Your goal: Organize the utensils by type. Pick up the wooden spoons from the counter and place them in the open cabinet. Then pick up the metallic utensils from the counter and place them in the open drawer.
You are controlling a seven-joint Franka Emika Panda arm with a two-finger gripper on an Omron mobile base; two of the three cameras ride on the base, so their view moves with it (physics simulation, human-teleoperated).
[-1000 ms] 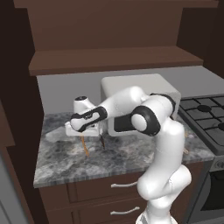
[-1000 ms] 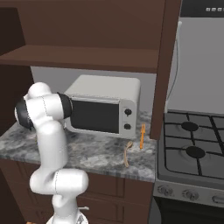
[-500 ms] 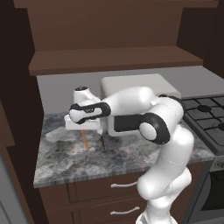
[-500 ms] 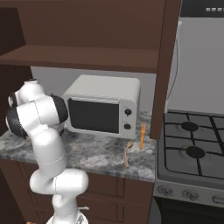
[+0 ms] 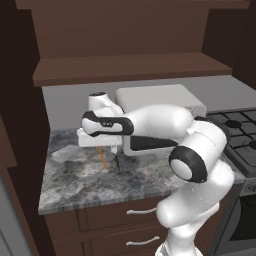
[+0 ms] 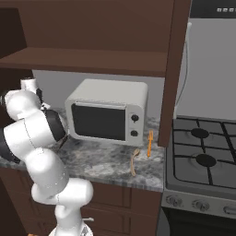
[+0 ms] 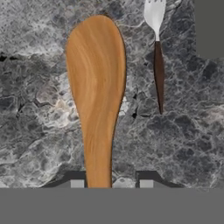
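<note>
An orange-tan wooden spoon point(image 7: 96, 78) is held roughly level in my gripper point(image 7: 111, 181), which is shut on its handle a little above the grey marbled counter point(image 7: 35, 96). In the left base view the gripper point(image 5: 103, 149) hovers left of the microwave with the spoon point(image 5: 103, 159) below it. The fork point(image 7: 157, 65), silver-tined with a dark reddish-brown handle, lies on the counter just beside the spoon, also seen as a dark sliver point(image 5: 118, 163). A paler beige wooden spoon point(image 6: 134, 162) and an orange-handled utensil point(image 6: 150, 144) lie on the counter point(image 6: 101, 166) right of the microwave. The cabinet shelf point(image 5: 130, 70) is open above.
A white microwave point(image 6: 108, 115) stands at the back of the counter, right of my hand. A stove point(image 6: 203, 161) adjoins the counter's right end. Drawer fronts point(image 5: 125, 215) under the counter point(image 5: 75, 185) stand shut. A dark wall point(image 5: 20, 125) closes the left side.
The arm has folded back and the hand has risen slightly, carrying the orange-tan spoon. The fork and the other utensils have stayed put.
</note>
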